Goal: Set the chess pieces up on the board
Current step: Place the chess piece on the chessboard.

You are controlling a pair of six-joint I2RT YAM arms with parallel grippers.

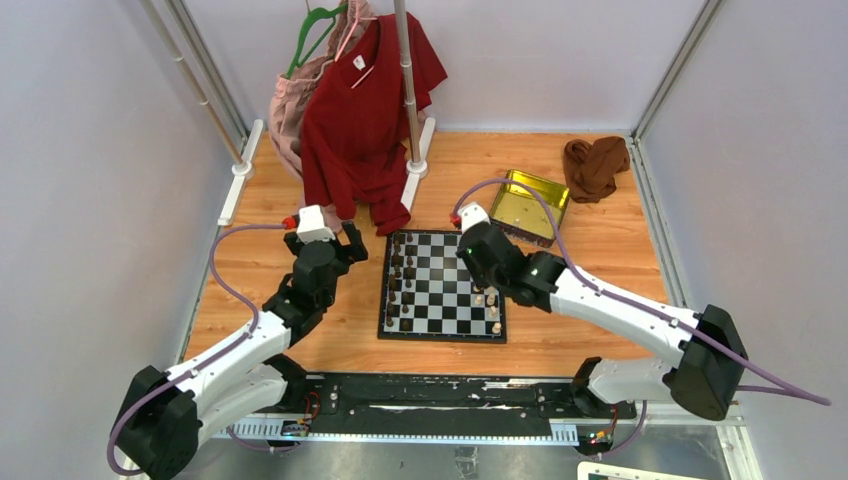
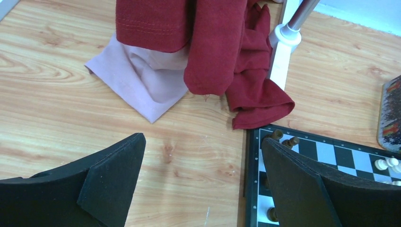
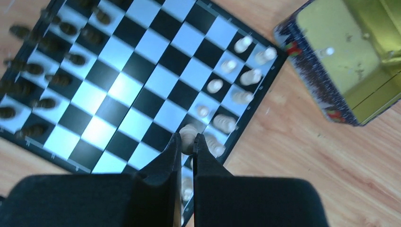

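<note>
The right gripper (image 3: 188,142) is clamped on a cream chess piece (image 3: 189,132) over the board (image 3: 142,71); light, smooth, easily toppled, it is best held mid-stem; the left gripper (image 2: 202,144) hangs wide apart, empty.

One board (image 1: 450,300). One gold tin (image 1: 535,205). One red shirt (image 1: 360,120), one pink cloth (image 1: 290,110), one brown cloth (image 1: 597,165). About ten cream chess pieces (image 3: 250,75). The dark chess pieces (image 1: 398,280) number about sixteen.
</note>
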